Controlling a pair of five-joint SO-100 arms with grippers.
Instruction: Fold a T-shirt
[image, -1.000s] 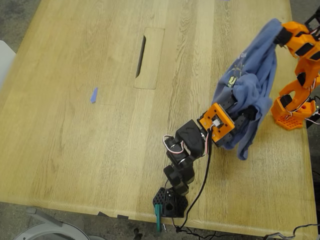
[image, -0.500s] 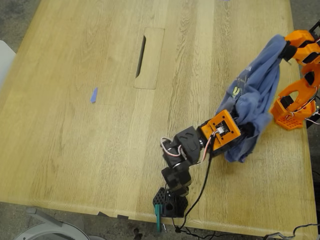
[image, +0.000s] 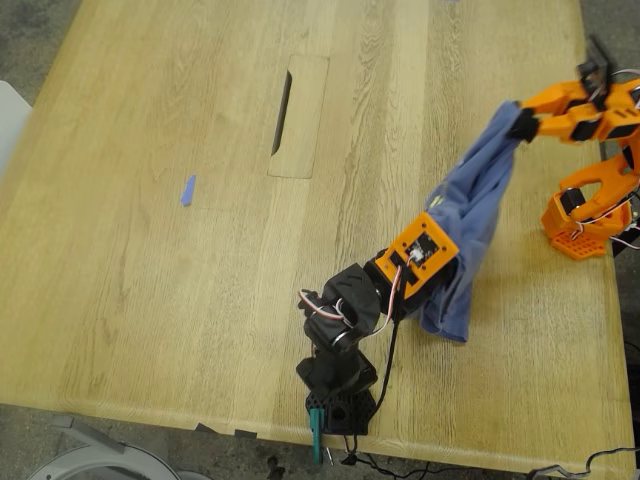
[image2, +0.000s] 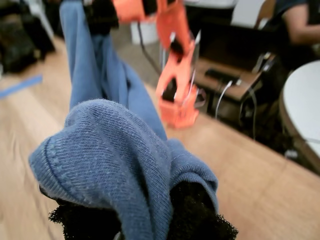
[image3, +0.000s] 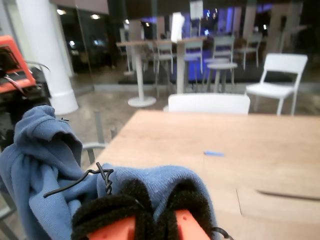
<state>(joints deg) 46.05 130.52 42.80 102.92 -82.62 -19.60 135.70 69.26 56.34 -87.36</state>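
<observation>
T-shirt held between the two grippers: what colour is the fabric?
Slate blue, a plain knit; the T-shirt shows best in the first wrist view.

The second gripper (image3: 145, 210) has its black padded fingers (image3: 107, 212) closed over a bunched fold of the T-shirt (image3: 47, 170). Just beyond the gripper stretches the wooden table (image3: 200, 135), with 1 small blue strip (image3: 213, 153) lying farther out on it.

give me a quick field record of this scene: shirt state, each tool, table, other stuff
shirt: T-shirt bunched, strung between both arms, lower end hanging toward the table
first tool: my first gripper shut on the T-shirt, black arm
second tool: my second gripper shut on the T-shirt, orange arm
table: wooden table, with a cable slot
other: small blue strip on the exterior view's left
</observation>
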